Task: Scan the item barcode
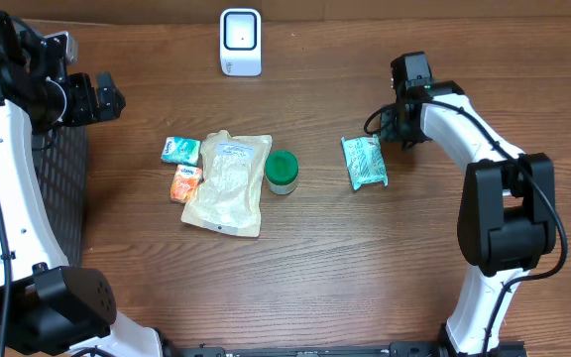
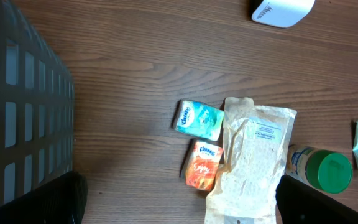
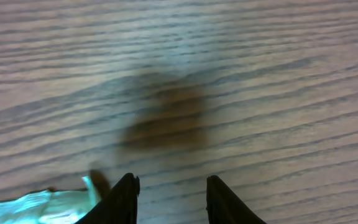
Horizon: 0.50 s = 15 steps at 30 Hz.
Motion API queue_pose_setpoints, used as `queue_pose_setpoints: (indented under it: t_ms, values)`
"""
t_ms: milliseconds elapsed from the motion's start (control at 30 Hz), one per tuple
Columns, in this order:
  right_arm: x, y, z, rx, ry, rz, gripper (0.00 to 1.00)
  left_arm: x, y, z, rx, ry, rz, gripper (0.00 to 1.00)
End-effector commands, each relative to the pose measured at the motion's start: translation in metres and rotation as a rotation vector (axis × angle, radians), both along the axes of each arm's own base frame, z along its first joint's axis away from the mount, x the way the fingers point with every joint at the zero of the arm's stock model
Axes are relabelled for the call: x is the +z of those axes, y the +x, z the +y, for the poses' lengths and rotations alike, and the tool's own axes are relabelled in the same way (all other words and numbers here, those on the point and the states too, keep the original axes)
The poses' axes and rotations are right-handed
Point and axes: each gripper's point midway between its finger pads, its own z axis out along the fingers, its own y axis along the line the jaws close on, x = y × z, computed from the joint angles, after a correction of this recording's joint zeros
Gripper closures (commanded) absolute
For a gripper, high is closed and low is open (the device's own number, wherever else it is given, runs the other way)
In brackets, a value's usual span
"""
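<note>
Peeking into the right wrist view, only a blurred corner of the teal packet (image 3: pixel 36 208) shows beside the right fingers (image 3: pixel 124 199), which stand apart over the desk (image 1: pixel 315 278). Its barcode cannot be made out. The left fingers (image 2: pixel 67 199) are wide apart near the basket (image 2: pixel 23 112). A jar (image 1: pixel 283 171) and a pouch (image 1: pixel 228 188) lie between; the scanner (image 1: pixel 240 42) stands well apart.

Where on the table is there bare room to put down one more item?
Bare wood: the wide strip on the robot's side of the clear pouch, and between the scanner and the teal packet. Crowded: tissue packs, pouch and green-lidded jar lie close together.
</note>
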Motion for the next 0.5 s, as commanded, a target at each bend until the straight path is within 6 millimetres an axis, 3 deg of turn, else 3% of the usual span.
queue_pose_setpoints:
  t_ms: [0, 233, 467]
  values:
    - [-0.012, -0.009, -0.012, -0.030, -0.040, 0.023, 0.66, 0.017, -0.002, -0.001, 0.006, 0.005, -0.047, 0.00]
    - [-0.020, -0.017, -0.005, 0.009, -0.029, 0.046, 0.61, 0.017, -0.002, -0.001, 0.006, 0.005, -0.047, 0.01]
    - [-0.028, -0.026, 0.029, 0.153, 0.090, 0.081, 0.61, 0.017, -0.002, -0.001, 0.006, 0.005, -0.047, 0.00]
